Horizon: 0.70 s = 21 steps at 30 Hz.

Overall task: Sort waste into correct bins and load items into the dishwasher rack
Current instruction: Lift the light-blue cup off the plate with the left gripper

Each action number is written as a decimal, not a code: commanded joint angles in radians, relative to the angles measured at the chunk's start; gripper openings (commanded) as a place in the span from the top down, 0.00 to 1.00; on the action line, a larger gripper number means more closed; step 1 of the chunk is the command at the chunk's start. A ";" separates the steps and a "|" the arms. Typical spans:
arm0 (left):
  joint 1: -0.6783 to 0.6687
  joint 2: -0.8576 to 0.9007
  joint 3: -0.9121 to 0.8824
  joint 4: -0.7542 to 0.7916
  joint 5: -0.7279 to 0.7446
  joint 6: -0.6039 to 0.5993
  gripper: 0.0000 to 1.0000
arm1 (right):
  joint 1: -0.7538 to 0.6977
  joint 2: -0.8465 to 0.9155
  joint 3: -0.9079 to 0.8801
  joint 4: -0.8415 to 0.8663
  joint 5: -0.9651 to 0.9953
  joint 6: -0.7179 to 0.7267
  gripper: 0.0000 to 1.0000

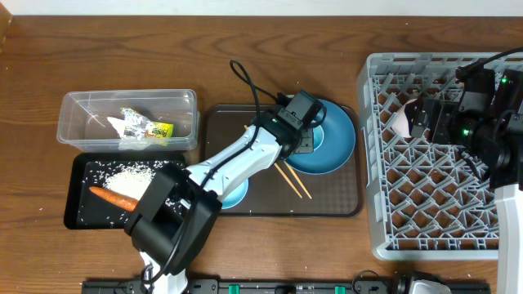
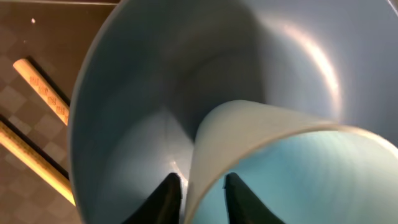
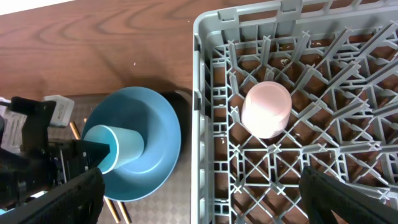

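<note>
The light blue cup (image 3: pixel 118 146) lies on its side on the round blue plate (image 1: pixel 339 147), mouth toward my left gripper (image 2: pixel 202 193). That gripper is closing on the cup's rim (image 2: pixel 261 118), one finger inside and one outside. Two wooden chopsticks (image 1: pixel 292 180) lie beside the plate. A pinkish-white cup (image 3: pixel 266 109) sits upside down in the grey dishwasher rack (image 1: pixel 433 229). My right gripper (image 3: pixel 205 199) hangs open and empty over the inside of the rack. The clear tub (image 1: pixel 82 110) holds a wrapper (image 1: pixel 157 129) and tissue (image 1: pixel 121 126). The black tray (image 1: pixel 78 204) holds rice (image 1: pixel 131 174) and a carrot (image 1: pixel 114 198).
Plate and chopsticks rest on a dark brown serving tray (image 1: pixel 343 200). A round bowl (image 1: pixel 235 194) shows partly under my left arm. The rack fills the right side of the table, with the right arm above it. Cables loop behind the serving tray.
</note>
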 commanded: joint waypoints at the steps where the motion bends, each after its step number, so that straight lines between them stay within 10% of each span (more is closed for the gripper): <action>1: 0.016 -0.007 0.018 0.006 -0.012 -0.007 0.81 | -0.010 -0.006 0.012 -0.002 -0.011 -0.005 0.01; 13: 0.040 -0.138 0.019 0.001 0.021 0.003 0.94 | -0.010 -0.006 0.012 -0.002 -0.011 -0.005 0.01; 21: 0.203 -0.243 0.019 0.045 0.621 0.120 0.94 | -0.010 -0.006 0.012 -0.002 -0.011 -0.005 0.01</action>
